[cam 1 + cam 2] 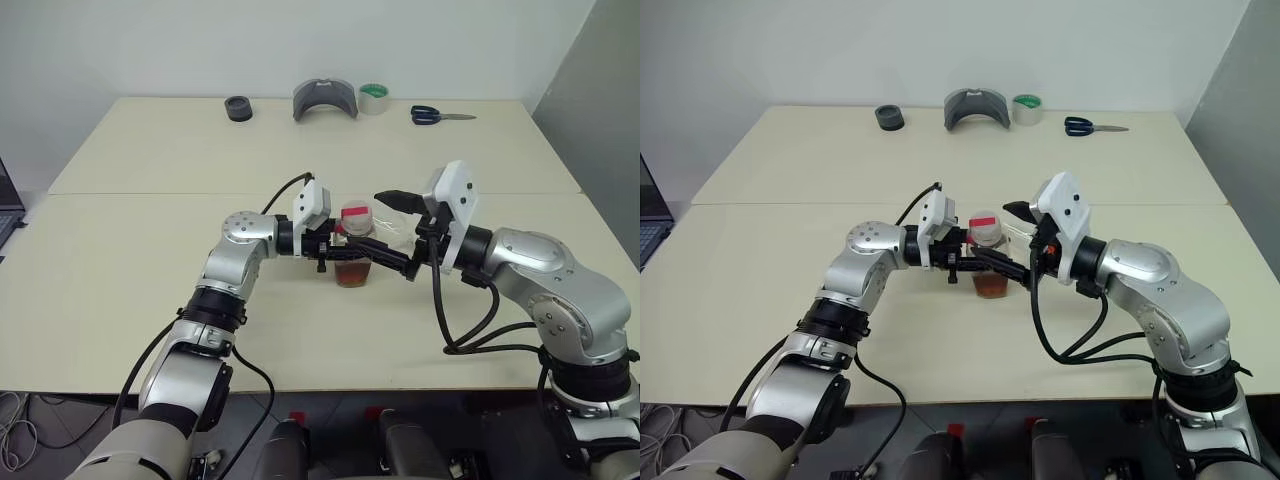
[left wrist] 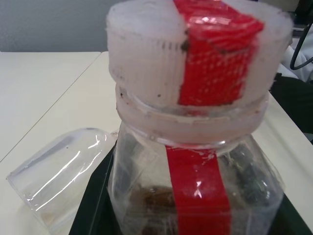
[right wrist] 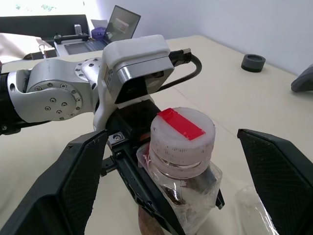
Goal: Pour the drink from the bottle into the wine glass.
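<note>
Plainly, step: uncapping, by my read; cap (image 1: 355, 218) sat on the bottle (image 1: 352, 255), nothing poured yet.
L pincer: left gripper (image 1: 338, 255) clamped shut on the bottle's body, held upright just above the table (image 1: 150, 250).
R pincer: right gripper (image 1: 398, 232) spread wide, empty, one black finger either side of the cap, apart from it.
Drink: drink (image 1: 352, 272) low in the bottle, reddish-brown, under the L pincer's grip line.
Glass: wine glass (image 2: 54, 171) just beside the held bottle, beneath the R pincer's fingers; looked tipped on its side; stem and foot not made out.
Next move, judged: R pincer to close on the cap and twist it off while the L pincer kept the bottle steady; glass likely to need standing up before any pour.
Risk, judged: thin plastic prob. squashy, so a hard squeeze w/ cap off could slop the drink.
Surface: pale cream tabletop, two boards butted, seam running behind both pincers.
Far edge, well beyond both pincers: black round piece (image 1: 238, 108), grey curved part (image 1: 324, 100), tape roll (image 1: 373, 98), scissors (image 1: 430, 115).
Room: plain white wall behind; laptop (image 3: 122, 22) on a desk off past the L arm.
</note>
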You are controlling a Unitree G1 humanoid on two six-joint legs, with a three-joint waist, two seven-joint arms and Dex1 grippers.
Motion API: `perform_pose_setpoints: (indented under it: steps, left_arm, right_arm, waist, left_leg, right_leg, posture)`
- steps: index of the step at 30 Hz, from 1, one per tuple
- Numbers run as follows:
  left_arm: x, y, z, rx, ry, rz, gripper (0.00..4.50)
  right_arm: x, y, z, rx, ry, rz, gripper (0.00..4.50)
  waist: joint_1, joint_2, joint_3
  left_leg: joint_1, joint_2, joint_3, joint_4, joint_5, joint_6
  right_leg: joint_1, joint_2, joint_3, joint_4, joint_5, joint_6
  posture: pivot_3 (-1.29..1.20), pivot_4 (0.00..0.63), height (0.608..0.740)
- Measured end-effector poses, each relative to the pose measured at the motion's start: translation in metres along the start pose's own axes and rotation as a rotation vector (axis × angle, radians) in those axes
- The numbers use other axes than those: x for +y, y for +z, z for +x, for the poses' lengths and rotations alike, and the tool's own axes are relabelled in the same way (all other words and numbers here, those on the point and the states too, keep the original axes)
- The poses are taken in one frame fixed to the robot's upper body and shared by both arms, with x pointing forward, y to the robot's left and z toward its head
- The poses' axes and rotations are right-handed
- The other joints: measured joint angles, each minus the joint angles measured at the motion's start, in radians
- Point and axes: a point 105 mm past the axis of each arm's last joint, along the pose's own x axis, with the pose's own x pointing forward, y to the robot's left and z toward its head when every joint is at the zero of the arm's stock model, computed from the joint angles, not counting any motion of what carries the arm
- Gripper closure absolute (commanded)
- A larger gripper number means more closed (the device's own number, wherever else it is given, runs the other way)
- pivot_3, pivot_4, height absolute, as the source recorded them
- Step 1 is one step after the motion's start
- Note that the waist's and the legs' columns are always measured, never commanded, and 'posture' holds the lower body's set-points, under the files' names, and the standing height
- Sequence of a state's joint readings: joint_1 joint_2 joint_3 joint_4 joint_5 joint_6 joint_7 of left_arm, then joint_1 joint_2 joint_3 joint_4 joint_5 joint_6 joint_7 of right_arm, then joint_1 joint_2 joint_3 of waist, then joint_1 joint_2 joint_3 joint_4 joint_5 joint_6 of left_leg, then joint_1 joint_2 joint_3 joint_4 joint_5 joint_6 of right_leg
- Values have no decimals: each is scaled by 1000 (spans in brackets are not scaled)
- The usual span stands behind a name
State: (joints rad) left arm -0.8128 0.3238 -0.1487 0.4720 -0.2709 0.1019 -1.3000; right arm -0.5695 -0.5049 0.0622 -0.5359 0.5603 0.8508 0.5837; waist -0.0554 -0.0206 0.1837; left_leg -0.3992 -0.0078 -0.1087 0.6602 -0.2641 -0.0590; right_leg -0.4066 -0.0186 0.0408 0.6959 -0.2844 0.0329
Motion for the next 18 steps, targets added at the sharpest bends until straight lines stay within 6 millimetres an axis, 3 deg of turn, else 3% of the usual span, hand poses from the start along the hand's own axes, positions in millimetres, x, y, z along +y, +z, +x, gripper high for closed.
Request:
perform_pose_setpoints:
  steps: [5,13,16,18]
  left_arm:
    - [0,0,1,-3,-2,0,2791]
    - [-1,0,1,-4,-3,1,2791]
    - [-1,-1,1,-3,-2,-1,2791]
    - [-1,-1,1,-3,-2,-2,2791]
  right_arm:
    - [-10,0,7,12,-32,8,0]
    - [-8,-4,17,31,-6,16,0]
    - [-9,-5,18,34,-9,14,624]
    - [-9,-4,18,31,-13,8,1307]
  waist:
    - [0,0,0]
    - [0,0,0]
    - [0,0,0]
    - [0,0,0]
  left_leg:
    - [0,0,0,0,0,0]
    - [0,0,0,0,0,0]
    - [0,0,0,0,0,0]
    - [0,0,0,0,0,0]
  right_leg:
    - [0,0,0,0,0,0]
    - [0,0,0,0,0,0]
    - [0,0,0,0,0,0]
    - [0,0,0,0,0,0]
  posture:
    - [0,150,740]
    - [0,150,740]
    - [0,150,740]
    - [0,150,740]
